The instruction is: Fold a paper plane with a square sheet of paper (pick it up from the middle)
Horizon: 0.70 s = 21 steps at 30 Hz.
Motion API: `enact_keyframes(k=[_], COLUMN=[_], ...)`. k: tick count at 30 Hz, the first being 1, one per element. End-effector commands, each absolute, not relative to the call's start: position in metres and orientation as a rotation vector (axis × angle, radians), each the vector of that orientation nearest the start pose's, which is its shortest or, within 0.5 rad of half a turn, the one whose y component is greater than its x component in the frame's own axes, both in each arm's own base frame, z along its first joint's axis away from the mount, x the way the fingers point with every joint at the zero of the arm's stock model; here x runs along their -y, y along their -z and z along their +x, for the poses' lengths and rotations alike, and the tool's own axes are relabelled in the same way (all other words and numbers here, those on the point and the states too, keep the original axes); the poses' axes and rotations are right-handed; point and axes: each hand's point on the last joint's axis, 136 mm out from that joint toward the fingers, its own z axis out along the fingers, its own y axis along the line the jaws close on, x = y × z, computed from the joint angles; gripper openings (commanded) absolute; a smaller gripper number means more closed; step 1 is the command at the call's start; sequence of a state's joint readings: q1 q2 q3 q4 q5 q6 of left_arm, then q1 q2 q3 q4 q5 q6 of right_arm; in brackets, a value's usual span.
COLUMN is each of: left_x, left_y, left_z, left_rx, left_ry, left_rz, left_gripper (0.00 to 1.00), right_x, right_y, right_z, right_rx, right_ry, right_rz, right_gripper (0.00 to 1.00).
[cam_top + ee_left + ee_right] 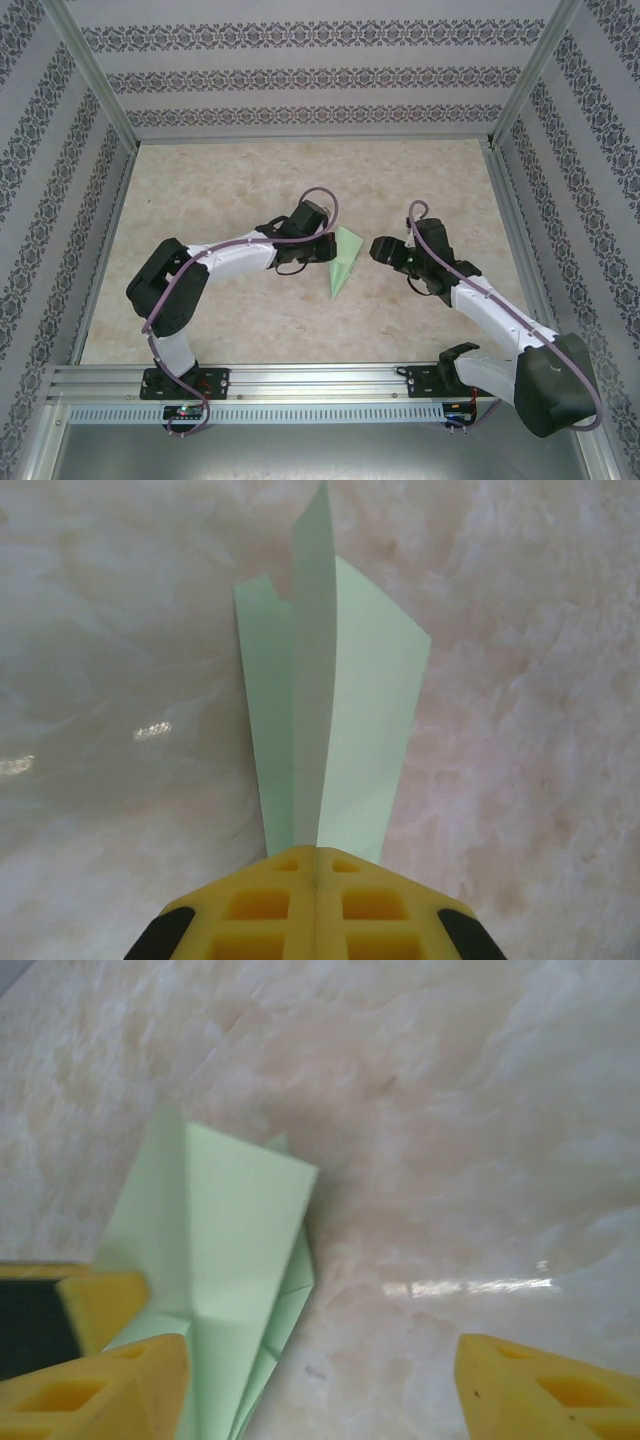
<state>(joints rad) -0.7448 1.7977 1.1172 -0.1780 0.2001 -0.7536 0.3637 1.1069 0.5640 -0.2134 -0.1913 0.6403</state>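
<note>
- Left gripper (316,852): yellow fingers pressed flat together, clamped on one end of the paper plane (330,710). The pale green paper comes straight out from between the tips.
- From the left wrist, the plane's centre fold stands up as a narrow ridge, with a flap spreading to each side of it; the right flap is the broader one.
- Right gripper (322,1348): jaws stand wide apart and grip nothing. One of its yellow fingers (110,1385) sits at the edge of the paper plane (225,1230); the other is well clear of it over bare table (450,1110).
- A further yellow fingertip shows just beside the plane's left edge in the right wrist view, above the right gripper's own finger.
- From above, the paper plane (343,262) lies between the two grippers, sharp point toward the arm bases, wide end away from them.
- Left gripper (322,250) meets the plane's left side near the wide end; right gripper (385,250) is near the plane's right side, a small gap between.
- Cannot tell whether the plane rests on the table (250,180) or is lifted just off it.
- The plane sits around the middle of the marbled beige table.
</note>
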Motion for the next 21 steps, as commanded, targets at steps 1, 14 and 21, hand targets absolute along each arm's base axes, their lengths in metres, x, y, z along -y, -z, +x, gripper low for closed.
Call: enact_keyframes(k=[1, 14, 21], left_x=[0.361, 0.314, 0.313], left_y=[-0.096, -0.053, -0.051], left_z=[0.333, 0.329, 0.328], left_rx=[-2.482, -2.507, -2.514], left_ry=[1.080, 1.018, 1.023], left_rz=[0.063, -0.161, -0.152], left_gripper=[0.00, 0.00, 0.00], right_x=[-0.161, -0.236, -0.257], right_y=[-0.117, -0.093, -0.092], right_z=[0.292, 0.294, 0.295], right_rx=[-2.400, -2.533, -2.549], right_ry=[-0.724, -0.752, -0.755], right_rz=[0.244, 0.092, 0.023], right_gripper=[0.65, 0.39, 0.36])
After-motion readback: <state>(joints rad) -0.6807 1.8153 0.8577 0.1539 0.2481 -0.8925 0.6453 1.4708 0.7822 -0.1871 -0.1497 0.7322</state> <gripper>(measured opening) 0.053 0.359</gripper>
